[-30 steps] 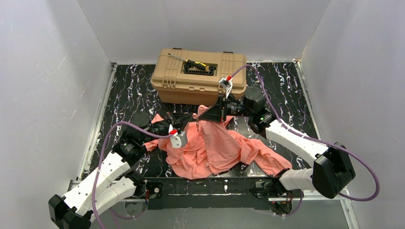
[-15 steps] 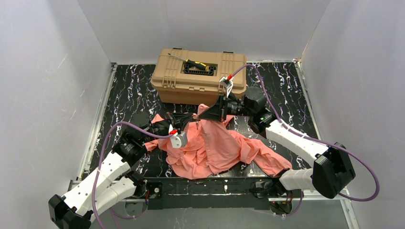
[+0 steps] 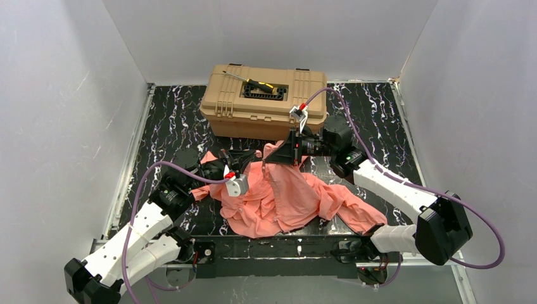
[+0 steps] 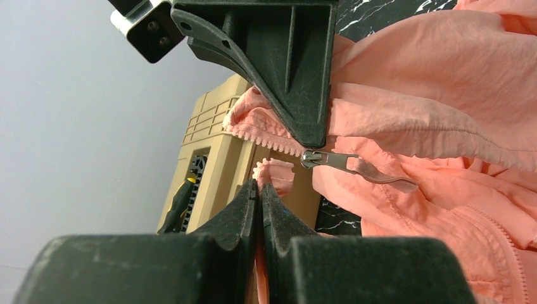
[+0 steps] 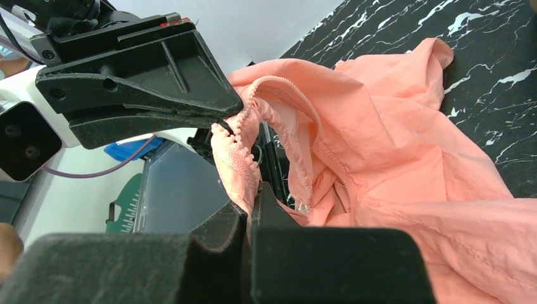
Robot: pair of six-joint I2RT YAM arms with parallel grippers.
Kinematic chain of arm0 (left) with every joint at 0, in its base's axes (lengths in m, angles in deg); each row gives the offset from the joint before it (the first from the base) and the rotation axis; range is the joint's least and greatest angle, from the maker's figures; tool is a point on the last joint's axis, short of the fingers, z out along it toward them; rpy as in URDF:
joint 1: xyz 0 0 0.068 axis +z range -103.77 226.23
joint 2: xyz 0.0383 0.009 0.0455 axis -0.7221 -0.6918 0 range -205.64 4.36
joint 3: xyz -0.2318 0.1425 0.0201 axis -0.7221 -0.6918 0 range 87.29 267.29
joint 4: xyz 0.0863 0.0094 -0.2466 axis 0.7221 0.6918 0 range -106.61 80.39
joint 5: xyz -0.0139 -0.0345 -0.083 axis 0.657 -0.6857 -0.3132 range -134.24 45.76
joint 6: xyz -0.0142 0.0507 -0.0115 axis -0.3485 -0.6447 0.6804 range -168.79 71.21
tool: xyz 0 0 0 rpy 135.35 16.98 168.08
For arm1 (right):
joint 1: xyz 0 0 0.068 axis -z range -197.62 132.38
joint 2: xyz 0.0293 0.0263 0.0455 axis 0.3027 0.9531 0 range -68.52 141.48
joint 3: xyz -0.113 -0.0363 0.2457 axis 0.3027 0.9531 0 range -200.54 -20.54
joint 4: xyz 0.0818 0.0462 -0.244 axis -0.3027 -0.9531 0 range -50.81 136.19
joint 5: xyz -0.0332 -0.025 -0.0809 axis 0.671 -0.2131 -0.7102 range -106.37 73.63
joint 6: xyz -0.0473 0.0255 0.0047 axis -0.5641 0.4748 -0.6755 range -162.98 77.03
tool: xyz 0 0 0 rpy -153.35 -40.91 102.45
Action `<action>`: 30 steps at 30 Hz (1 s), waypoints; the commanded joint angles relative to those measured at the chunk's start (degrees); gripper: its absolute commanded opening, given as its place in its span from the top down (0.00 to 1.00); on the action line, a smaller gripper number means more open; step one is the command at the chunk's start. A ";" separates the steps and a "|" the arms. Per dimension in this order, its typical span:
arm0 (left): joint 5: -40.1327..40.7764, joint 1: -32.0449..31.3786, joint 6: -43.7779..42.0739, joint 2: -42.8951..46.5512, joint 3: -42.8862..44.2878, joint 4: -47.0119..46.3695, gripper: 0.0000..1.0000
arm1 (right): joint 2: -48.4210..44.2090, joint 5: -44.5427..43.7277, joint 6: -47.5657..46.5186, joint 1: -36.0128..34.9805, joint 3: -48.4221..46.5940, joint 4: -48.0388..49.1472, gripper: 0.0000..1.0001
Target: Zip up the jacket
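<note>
The salmon-pink jacket [image 3: 285, 199] lies crumpled on the black marbled table [image 3: 164, 126], its top edge lifted between both grippers. My left gripper [image 3: 255, 154] is shut on one zipper edge [image 4: 273, 172]; its fingertips meet at the lower middle of the left wrist view [image 4: 258, 190]. My right gripper [image 3: 267, 157] is shut on the other toothed zipper edge [image 5: 234, 164], its tips [image 5: 253, 197] close to the left gripper's fingers [image 5: 139, 88]. The metal zipper slider and pull [image 4: 345, 163] hang just right of the right gripper's finger [image 4: 278, 69]. The two edges are apart here.
A tan toolbox [image 3: 266, 100] stands just behind the grippers, with a black and yellow screwdriver [image 3: 259, 83] on its lid. White walls enclose the table on three sides. The jacket's sleeve [image 3: 354, 212] spreads toward the near right edge.
My right gripper has moved a little and the jacket's top edge has shifted slightly. The left arm has not visibly moved.
</note>
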 commanded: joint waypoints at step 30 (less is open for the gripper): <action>-0.86 0.13 -0.17 0.62 0.36 -1.26 1.00 | 0.78 1.87 0.26 -0.55 -1.08 2.56 0.99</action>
